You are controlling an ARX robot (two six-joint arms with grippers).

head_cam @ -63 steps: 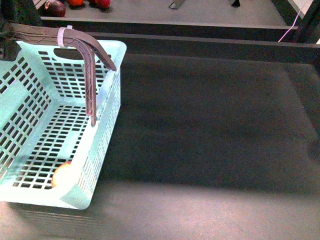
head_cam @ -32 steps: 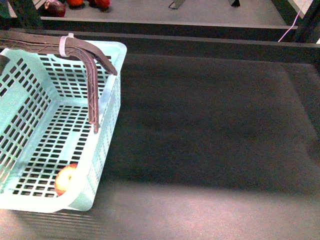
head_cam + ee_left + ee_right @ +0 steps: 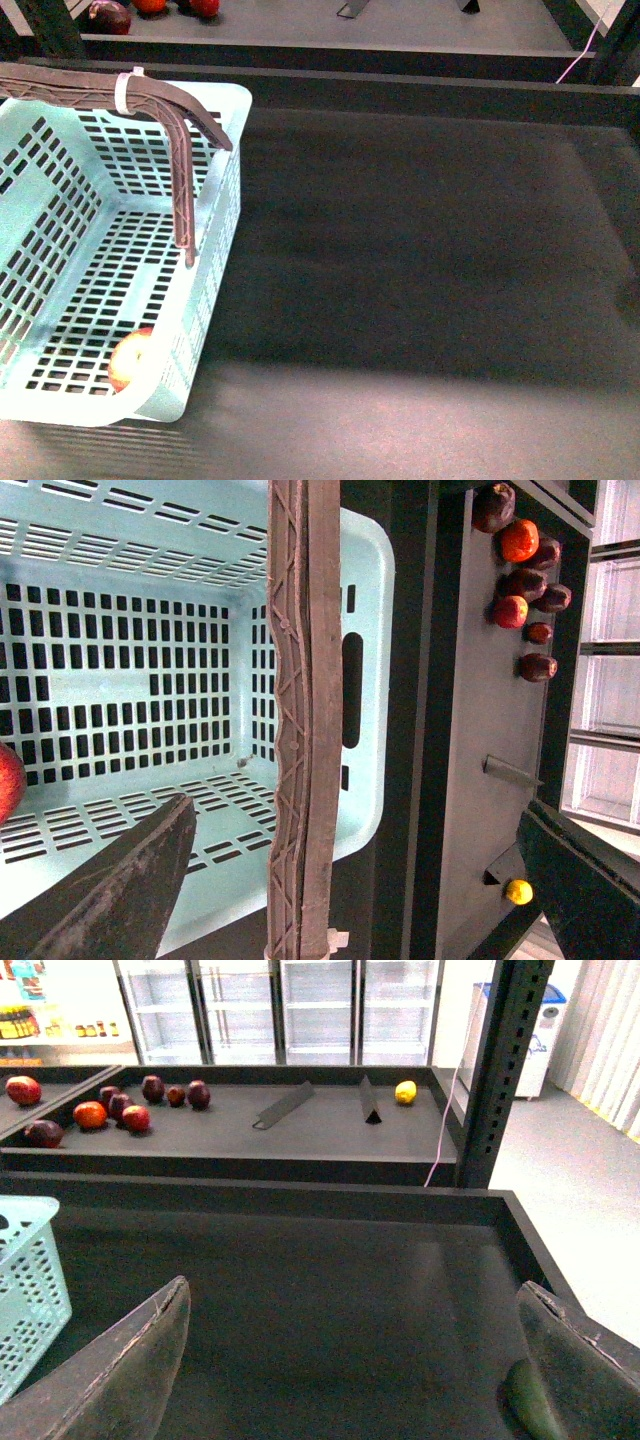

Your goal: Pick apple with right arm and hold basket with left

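You are working on a dark, matte table [image 3: 420, 260] with a raised rim, in what looks like a shop: glass-door fridges [image 3: 285, 1005] line the back wall, and a further shelf [image 3: 250, 1125] carries loose fruit [image 3: 110, 1110] and a yellow one [image 3: 405, 1091] apart from the rest. The basket [image 3: 215, 290] sits at the table's left side. The apple [image 3: 130, 360] lies inside it, on the slotted floor in the near corner, touching or just beside the near wall.

Your left gripper [image 3: 330, 810] is spread, with the brown handles [image 3: 300, 710] running between its fingers; nothing shows it clamped on them, so close squarely on both handles together before anything else. Your right gripper [image 3: 350, 1370] is also spread and empty, well apart from the basket over bare table. My judgement: bring it across and down into the near corner from above, steering clear of the handle leg, and take the apple across its widest part. The wall crowds one side, so angle the fingers along the wall.
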